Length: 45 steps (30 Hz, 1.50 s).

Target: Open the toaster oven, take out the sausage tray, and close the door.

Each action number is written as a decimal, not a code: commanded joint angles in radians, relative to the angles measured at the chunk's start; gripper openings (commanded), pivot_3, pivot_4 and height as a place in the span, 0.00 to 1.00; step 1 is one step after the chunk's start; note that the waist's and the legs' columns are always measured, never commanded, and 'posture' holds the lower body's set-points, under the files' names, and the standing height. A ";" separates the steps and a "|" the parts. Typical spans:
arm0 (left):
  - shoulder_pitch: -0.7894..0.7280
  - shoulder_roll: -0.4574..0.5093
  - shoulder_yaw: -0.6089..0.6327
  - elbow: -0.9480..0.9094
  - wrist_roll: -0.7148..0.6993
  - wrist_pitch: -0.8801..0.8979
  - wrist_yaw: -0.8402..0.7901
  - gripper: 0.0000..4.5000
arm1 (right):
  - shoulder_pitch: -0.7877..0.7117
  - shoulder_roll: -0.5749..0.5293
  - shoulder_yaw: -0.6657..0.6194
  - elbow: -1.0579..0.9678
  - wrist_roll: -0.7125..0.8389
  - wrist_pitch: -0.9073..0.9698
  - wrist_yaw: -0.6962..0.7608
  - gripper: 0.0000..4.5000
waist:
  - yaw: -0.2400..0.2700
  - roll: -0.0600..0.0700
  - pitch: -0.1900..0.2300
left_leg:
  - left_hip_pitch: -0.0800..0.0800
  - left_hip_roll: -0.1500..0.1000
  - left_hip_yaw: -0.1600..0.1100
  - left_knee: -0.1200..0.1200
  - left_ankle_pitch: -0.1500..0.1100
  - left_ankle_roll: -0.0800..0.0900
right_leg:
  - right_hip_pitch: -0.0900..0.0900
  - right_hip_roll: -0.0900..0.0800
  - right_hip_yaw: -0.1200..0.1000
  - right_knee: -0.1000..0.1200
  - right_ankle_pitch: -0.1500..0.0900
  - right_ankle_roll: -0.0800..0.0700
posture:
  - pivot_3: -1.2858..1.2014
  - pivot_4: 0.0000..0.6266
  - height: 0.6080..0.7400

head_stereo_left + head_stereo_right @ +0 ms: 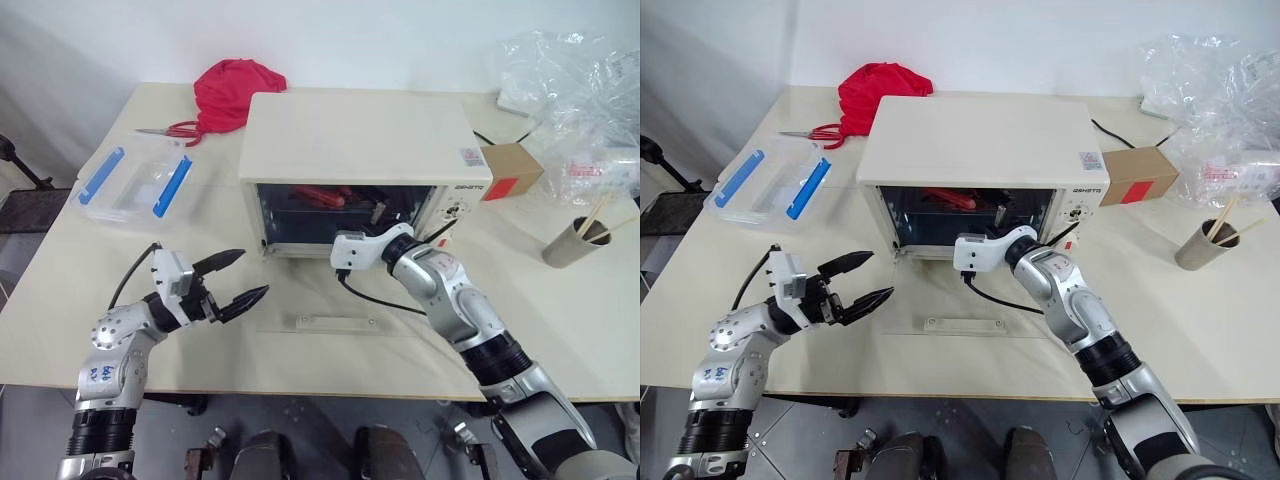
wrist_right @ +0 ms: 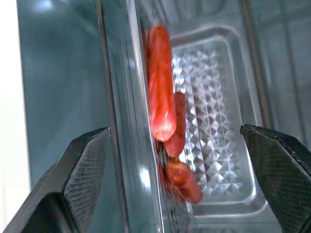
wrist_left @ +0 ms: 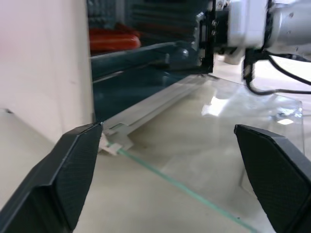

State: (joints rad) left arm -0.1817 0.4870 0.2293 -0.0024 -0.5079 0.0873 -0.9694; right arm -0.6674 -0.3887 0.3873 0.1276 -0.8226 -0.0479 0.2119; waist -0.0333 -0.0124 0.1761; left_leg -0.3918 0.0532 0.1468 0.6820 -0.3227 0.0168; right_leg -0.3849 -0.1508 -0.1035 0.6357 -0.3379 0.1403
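Cream worktop (image 1: pixel 90 290) under a white wall carries the toaster oven (image 1: pixel 360 150) at its middle, and I see the door (image 1: pixel 340 325) folded down flat onto the surface in front of it, handle bar toward me. My right gripper (image 1: pixel 378 211) reaches into the oven's mouth, fingers (image 2: pixel 77 179) spread wide with nothing between them, facing the sausage tray (image 2: pixel 218 121), which sits inside on the rack with its red-brown sausages (image 2: pixel 163 97). My left gripper (image 1: pixel 238 280) hangs off the door's left edge, fingers (image 3: pixel 73 174) parted and empty. Behind on the left lie a clear box with blue clips (image 1: pixel 135 180), a red cloth (image 1: pixel 235 90) and scissors (image 1: pixel 170 131); a cardboard box (image 1: pixel 510 170), plastic bags (image 1: pixel 575 100) and a cup of chopsticks (image 1: pixel 580 240) stand right.
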 commanded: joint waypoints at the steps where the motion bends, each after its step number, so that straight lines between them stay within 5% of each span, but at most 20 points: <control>1: 0.019 0.009 0.037 -0.061 -0.032 -0.004 0.020 0.99 | -0.028 0.004 0.002 0.000 -0.039 0.020 -0.036 1.00 | 0.000 0.000 0.000 | 0.000 0.000 0.000 0.000 0.000 0.000 | 0.000 0.000 0.000 0.000 0.000 0.000 | 0.52 0.24 1.00; 5: 0.035 0.009 0.040 -0.069 -0.031 -0.004 0.024 1.00 | -0.031 -0.005 0.022 0.006 -0.066 0.031 -0.001 0.81 | -0.004 0.000 0.000 | 0.000 0.000 0.001 0.000 0.000 0.000 | -0.001 0.000 0.000 0.000 0.000 0.000 | 0.52 0.24 1.00; 16: 0.028 -0.019 0.011 -0.073 -0.031 -0.003 0.032 1.00 | -0.107 0.004 0.035 0.071 -0.067 0.034 -0.004 0.02 | -0.014 0.000 0.000 | -0.006 0.001 0.002 0.000 0.000 -0.001 | -0.009 0.000 0.000 0.004 0.000 0.000 | 0.52 0.24 1.00; 31: -0.063 -0.044 0.003 -0.064 -0.068 0.046 0.065 1.00 | -0.094 -0.050 -0.004 -0.103 0.057 -0.011 0.172 0.00 | -0.024 0.000 0.000 | -0.011 0.000 0.000 0.001 0.000 -0.001 | -0.011 0.000 -0.001 0.003 0.000 0.000 | 0.52 0.24 1.00; 45: 0.005 0.049 0.074 -0.102 -0.130 0.153 0.058 1.00 | 0.192 -0.158 -0.077 -0.449 0.094 -0.030 0.201 0.00 | -0.015 0.000 0.000 | -0.011 0.000 -0.001 0.000 0.000 -0.001 | -0.012 0.000 -0.002 0.003 0.000 0.000 | 0.52 0.24 1.00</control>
State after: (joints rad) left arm -0.1822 0.5261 0.2790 -0.0613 -0.6053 0.2307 -0.9167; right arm -0.4817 -0.5314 0.3750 -0.2066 -0.7465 -0.0498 0.4256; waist -0.0483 -0.0124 0.1764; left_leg -0.4035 0.0526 0.1460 0.6823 -0.3223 0.0161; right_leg -0.3966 -0.1510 -0.1052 0.6378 -0.3379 0.1403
